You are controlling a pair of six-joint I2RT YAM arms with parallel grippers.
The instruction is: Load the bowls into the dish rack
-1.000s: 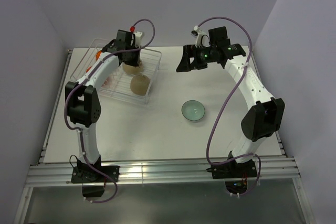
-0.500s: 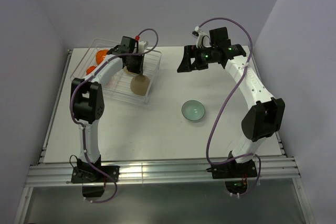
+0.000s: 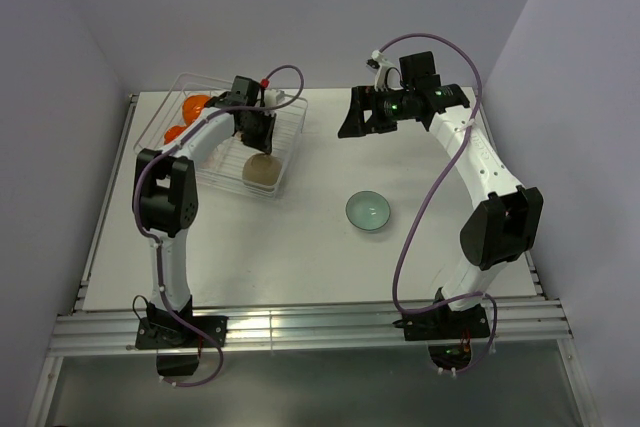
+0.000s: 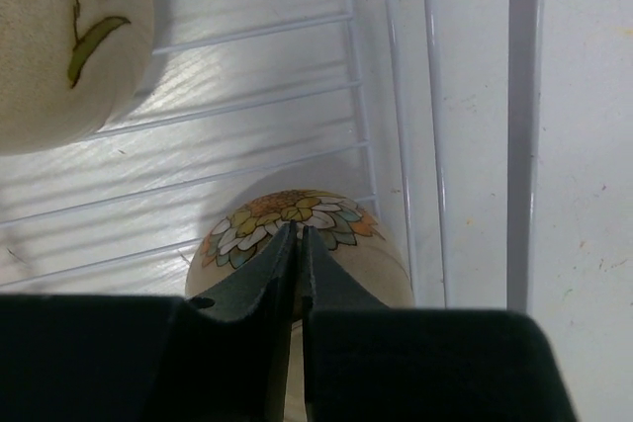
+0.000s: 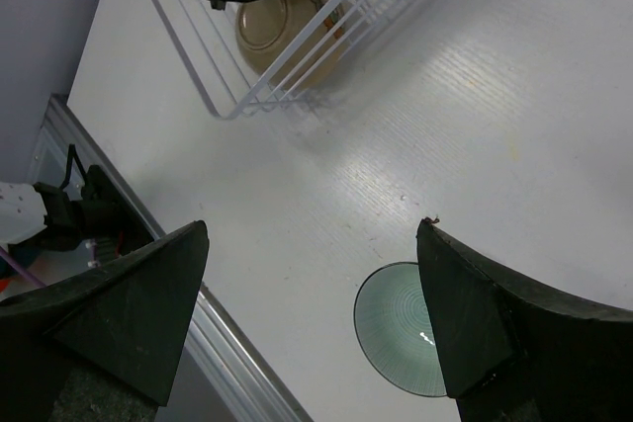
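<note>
The dish rack [image 3: 288, 117] stands at the back left, a clear tray with white wires [image 4: 247, 106]. My left gripper [image 3: 256, 137] is down inside it, shut [image 4: 299, 234] and empty, its fingertips pressing against a cream bowl with a flower pattern [image 4: 336, 219]. A second cream bowl [image 3: 263, 169] sits farther back in the rack and shows in the left wrist view [image 4: 69, 46]. The orange bowl [image 3: 195, 105] sits at the rack's far left. The teal bowl [image 3: 368, 211] lies upright on the table. My right gripper [image 3: 350, 117] is open and empty, high above the table [image 5: 312, 229], with the teal bowl [image 5: 396, 333] below it.
The rack's clear right wall [image 4: 524, 126] runs close beside the bowl my left gripper touches. White walls enclose the table on three sides. A metal rail [image 3: 300, 327] runs along the near edge by the arm bases.
My left gripper has moved toward the near side and down into the rack against the cream bowl, uncovering the orange bowl. The right arm and the teal bowl have not moved.
</note>
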